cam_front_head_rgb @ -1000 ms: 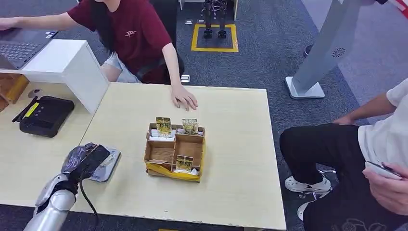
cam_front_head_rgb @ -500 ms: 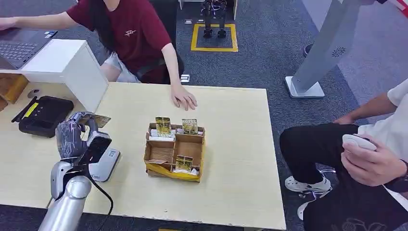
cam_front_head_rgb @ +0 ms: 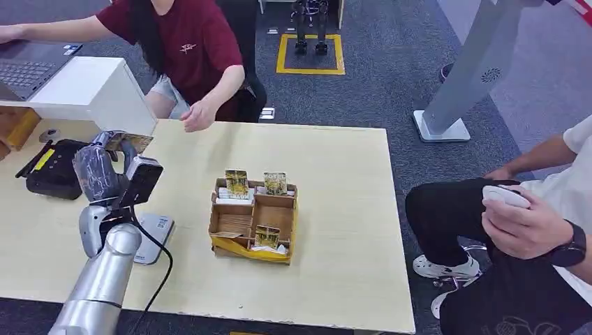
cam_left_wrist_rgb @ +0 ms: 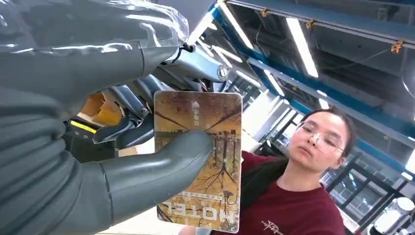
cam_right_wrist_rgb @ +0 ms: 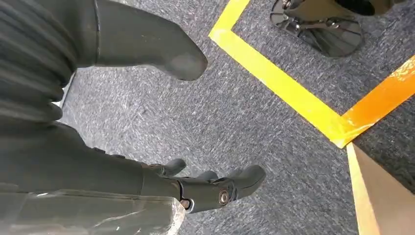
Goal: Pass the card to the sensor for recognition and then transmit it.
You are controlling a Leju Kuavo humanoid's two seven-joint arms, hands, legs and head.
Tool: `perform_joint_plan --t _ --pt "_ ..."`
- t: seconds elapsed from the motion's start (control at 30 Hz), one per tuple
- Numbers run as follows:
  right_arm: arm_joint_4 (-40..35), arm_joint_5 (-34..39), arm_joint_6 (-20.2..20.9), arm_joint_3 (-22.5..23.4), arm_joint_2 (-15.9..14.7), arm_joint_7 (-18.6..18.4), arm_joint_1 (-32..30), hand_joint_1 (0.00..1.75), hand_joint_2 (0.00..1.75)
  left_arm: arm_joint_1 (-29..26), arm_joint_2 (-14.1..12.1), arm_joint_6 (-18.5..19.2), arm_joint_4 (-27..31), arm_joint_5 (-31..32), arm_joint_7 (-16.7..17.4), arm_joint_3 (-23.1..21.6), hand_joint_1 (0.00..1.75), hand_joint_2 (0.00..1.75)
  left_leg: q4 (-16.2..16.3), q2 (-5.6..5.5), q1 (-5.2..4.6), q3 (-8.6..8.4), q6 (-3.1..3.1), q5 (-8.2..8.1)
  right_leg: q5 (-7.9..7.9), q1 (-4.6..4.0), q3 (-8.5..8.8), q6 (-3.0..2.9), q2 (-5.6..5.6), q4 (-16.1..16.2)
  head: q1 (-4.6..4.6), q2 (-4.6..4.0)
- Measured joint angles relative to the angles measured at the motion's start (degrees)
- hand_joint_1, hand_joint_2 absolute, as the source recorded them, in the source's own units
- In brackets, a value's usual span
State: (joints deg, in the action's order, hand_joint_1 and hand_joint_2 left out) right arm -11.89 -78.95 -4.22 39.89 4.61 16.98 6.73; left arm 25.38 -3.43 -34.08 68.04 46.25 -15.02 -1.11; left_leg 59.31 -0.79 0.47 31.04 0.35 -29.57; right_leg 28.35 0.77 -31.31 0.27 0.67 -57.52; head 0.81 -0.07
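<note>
My left hand (cam_front_head_rgb: 100,169) is raised above the left part of the table and pinches a brown and gold hotel card (cam_front_head_rgb: 130,142) between thumb and fingers. Close up in the left wrist view, the thumb (cam_left_wrist_rgb: 161,164) lies across the card (cam_left_wrist_rgb: 215,196), with a person in a dark red shirt (cam_left_wrist_rgb: 293,215) behind it. The grey-white sensor pad (cam_front_head_rgb: 151,239) lies flat on the table below and a little nearer than the hand. My right hand (cam_right_wrist_rgb: 88,161) hangs over grey carpet with its fingers (cam_right_wrist_rgb: 215,188) apart and holding nothing.
A cardboard organiser (cam_front_head_rgb: 254,222) with upright cards stands mid-table. A black device (cam_front_head_rgb: 56,169) and a white stand (cam_front_head_rgb: 101,98) sit at the far left. The person in red holds a hand (cam_front_head_rgb: 197,115) over the far table edge. Another person (cam_front_head_rgb: 530,230) sits at the right.
My left hand has lifted off the sensor pad and carried the card up and farther away. The person in red has raised their hand from the table.
</note>
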Motion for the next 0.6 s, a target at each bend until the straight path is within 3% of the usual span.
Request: perform_joint_plan --t 0.6 --pt "0.0 0.26 -0.02 -0.66 0.37 0.0 0.0 0.0 1.75 2.04 1.03 -0.9 -4.77 0.24 -0.52 0.0 1.75 1.75 0.01 0.04 0.0 0.01 0.0 0.0 -0.01 0.0 -0.02 0.01 0.03 0.0 0.0 0.0"
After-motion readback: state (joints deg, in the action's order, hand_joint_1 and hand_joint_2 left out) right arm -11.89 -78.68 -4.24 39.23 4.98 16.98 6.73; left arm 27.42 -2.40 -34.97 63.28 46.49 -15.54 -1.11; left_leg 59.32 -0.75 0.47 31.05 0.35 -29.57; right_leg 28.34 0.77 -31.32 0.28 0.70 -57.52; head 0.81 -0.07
